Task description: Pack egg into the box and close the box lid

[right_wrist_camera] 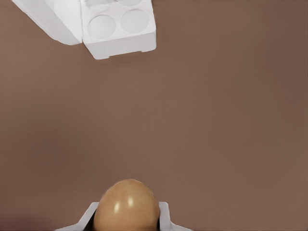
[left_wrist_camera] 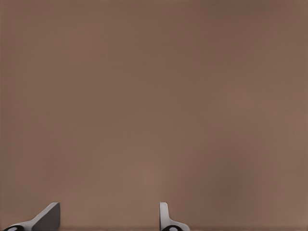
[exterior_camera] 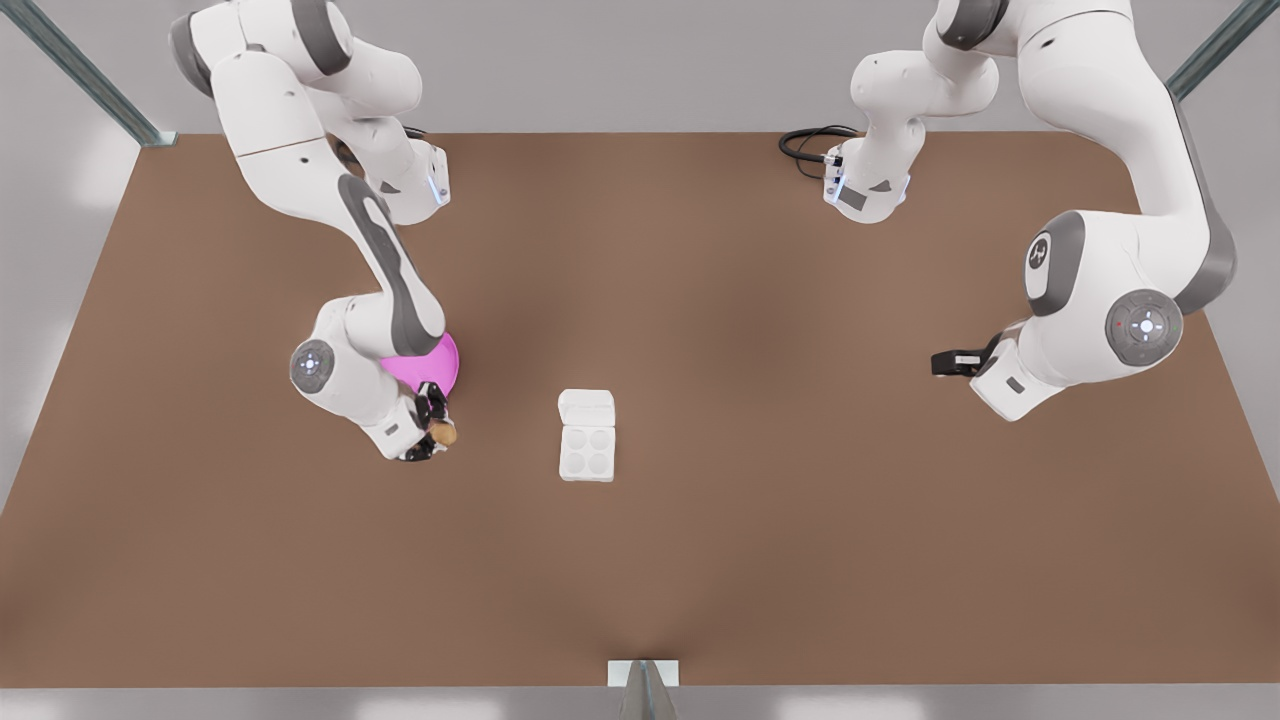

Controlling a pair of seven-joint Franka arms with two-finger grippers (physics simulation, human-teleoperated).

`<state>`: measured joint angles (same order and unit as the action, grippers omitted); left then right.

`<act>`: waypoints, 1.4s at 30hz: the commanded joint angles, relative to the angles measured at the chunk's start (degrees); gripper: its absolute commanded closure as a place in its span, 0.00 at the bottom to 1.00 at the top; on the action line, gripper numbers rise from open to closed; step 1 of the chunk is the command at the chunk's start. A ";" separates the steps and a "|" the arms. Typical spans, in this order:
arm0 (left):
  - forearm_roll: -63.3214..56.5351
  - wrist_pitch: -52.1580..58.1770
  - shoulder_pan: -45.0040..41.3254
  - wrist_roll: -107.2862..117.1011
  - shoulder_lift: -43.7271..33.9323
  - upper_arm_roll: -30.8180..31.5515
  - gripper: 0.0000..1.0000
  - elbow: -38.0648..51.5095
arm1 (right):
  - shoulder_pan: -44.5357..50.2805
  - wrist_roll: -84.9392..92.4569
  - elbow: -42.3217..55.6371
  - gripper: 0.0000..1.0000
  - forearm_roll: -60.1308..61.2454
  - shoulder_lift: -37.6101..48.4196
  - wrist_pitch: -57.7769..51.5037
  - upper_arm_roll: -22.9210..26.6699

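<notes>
Egg (right_wrist_camera: 126,206) pinched in right gripper (exterior_camera: 436,432), above worktop (exterior_camera: 760,520) beside pink dish (exterior_camera: 440,362). Box (exterior_camera: 587,450) nearby, lid (exterior_camera: 587,408) open, cups empty. Left gripper (exterior_camera: 945,362) waits w/ fingers apart, holding nothing.

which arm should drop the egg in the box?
Right. Its gripper already holds the egg beside the open box. The left gripper waits open, farther away at the front view's right.
</notes>
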<state>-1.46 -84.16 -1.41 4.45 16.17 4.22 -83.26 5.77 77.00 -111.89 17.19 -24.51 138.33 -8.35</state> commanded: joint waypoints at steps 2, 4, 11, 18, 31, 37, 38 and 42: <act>-0.12 0.04 0.00 -0.06 0.00 0.00 0.00 0.03 | 0.56 -2.56 4.13 0.51 5.31 -3.08 -4.38 -0.78; -0.12 0.04 0.00 -0.06 0.09 0.00 0.00 0.03 | 0.56 -2.21 6.59 0.51 7.07 -5.72 -4.29 -1.58; -0.12 0.04 0.00 0.03 0.09 0.00 0.00 0.11 | 0.30 11.32 15.21 0.51 23.85 -12.58 -3.41 -3.34; -0.12 -0.13 0.00 0.03 0.09 0.00 0.00 0.20 | 0.30 20.55 21.18 0.51 33.61 -17.23 -3.41 -7.47; -1.26 -0.31 0.00 -0.06 0.88 0.00 0.00 0.20 | -0.14 33.92 22.94 0.51 45.83 -24.79 -4.12 -11.95; -1.26 -0.31 0.00 -0.06 0.97 0.00 0.00 0.20 | -0.23 33.92 23.12 0.50 46.53 -25.23 -4.20 -12.04; -1.26 -0.31 0.00 -0.06 0.88 0.00 0.00 0.20 | -0.23 33.83 23.03 0.46 46.97 -25.23 -4.21 -12.04; -1.26 -0.22 0.09 -0.06 0.96 0.00 0.00 0.20 | -0.32 33.83 23.03 0.09 48.55 -25.41 -4.21 -12.04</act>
<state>-2.69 -84.43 -1.35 4.43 17.17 4.21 -83.08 5.43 102.76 -88.88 64.56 -49.95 134.20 -20.40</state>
